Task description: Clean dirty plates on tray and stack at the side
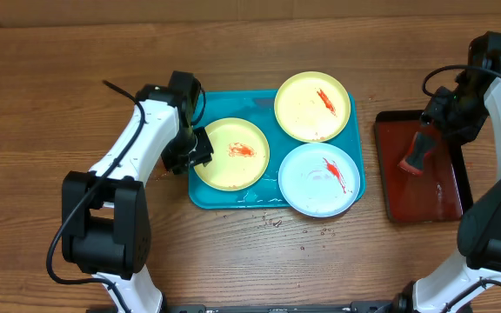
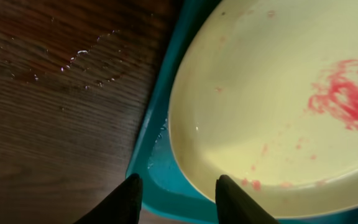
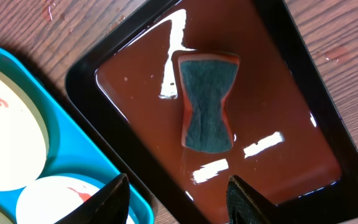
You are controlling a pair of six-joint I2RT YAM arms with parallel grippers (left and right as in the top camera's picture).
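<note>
Your three plates all sit in the turquoise tray (image 1: 233, 104) at the middle of the wooden table (image 1: 59, 87). One yellow-green plate (image 1: 230, 154) lies at the tray's left end. A second yellow-green plate (image 1: 312, 106) is in the far right corner, and the white plate (image 1: 320, 178) is in the near right corner. Each one carries a red sauce smear (image 1: 242, 150) on its face. The white plate's rim overhangs the tray's near edge slightly.

Your left gripper (image 2: 179, 186) is down at the tray's left end. Its jaws stand apart, and between them you can see the tray's rim and the edge of the left yellow-green plate. One finger (image 2: 129, 199) is on the table side of the rim, and the other is over the plate. Whether either finger touches the plate cannot be told from the wrist view, and nothing is pinched that you can see.

Your right gripper (image 3: 178, 180) hangs over the dark red tray (image 3: 278, 93), which lies on the table just right of the turquoise tray. Its jaws are spread with nothing between them. A sponge (image 3: 207, 102) with an orange body lies flat in that wet tray, green scouring face up and clear of the fingertips.

Water droplets (image 1: 272, 223) speckle the table just in front of the turquoise tray. More of them glisten on the wood beside its left rim.
</note>
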